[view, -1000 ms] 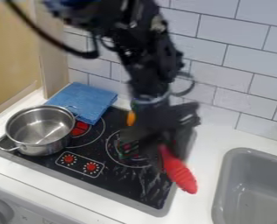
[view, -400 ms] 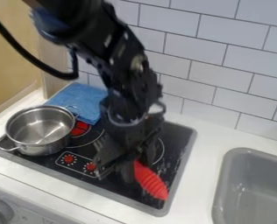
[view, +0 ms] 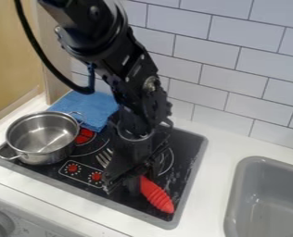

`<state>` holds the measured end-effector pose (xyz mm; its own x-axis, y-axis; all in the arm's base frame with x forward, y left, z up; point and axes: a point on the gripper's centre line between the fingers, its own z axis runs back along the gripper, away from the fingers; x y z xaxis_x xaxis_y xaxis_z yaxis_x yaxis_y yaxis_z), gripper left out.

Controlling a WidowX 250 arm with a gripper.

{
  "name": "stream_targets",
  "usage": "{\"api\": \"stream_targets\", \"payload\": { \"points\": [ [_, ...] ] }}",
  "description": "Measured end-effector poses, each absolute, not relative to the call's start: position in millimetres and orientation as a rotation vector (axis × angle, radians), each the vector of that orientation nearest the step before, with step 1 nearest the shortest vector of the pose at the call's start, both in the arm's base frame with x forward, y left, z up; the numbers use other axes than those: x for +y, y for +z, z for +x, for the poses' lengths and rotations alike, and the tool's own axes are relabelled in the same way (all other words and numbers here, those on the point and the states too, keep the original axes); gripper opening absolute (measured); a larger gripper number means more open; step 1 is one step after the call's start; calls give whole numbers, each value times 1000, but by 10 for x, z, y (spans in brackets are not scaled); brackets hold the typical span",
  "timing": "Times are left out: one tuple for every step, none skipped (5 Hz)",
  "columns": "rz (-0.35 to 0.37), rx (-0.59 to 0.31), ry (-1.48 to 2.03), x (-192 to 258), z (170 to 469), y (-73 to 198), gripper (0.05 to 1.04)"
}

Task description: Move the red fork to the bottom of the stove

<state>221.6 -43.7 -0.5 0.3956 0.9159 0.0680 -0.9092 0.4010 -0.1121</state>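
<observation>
My gripper (view: 131, 181) hangs low over the front middle of the black stove (view: 99, 192), shut on the red fork (view: 156, 196). The fork's ribbed red handle sticks out at the gripper's lower right, over the stove's front right part. Its metal tines show at the gripper's upper left, near the burner knobs. The gripper covers the middle of the fork. I cannot tell whether the fork touches the stove top.
A steel pot (view: 42, 138) stands on the stove's left side. Behind it lies a folded blue cloth (view: 87, 108) at the stove's back left corner. A grey sink (view: 260, 199) is at the right, and a tiled wall (view: 229, 74) stands behind the counter.
The gripper and the fork have moved left and toward the stove's front. The handle's end, earlier beyond the stove's right edge, is now over the stove. Pot and cloth have stayed put.
</observation>
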Motion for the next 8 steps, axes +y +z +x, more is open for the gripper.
{"api": "stream_targets", "payload": {
  "points": [
    [-63, -121, 1179, -444, 2235, -11, 400],
    [-67, -134, 1220, -440, 2251, -5, 693],
    [-70, -146, 1236, -436, 2245, 23, 957],
    [-90, -136, 1223, -451, 2221, 111, 1017],
    [-128, -145, 1202, -465, 2178, 250, 1003],
    [-175, -180, 1187, -370, 2177, 452, 998],
    [-175, -182, 1178, -369, 2172, 458, 998],
    [-175, -180, 1179, -370, 2170, 457, 998]
  ]
}}
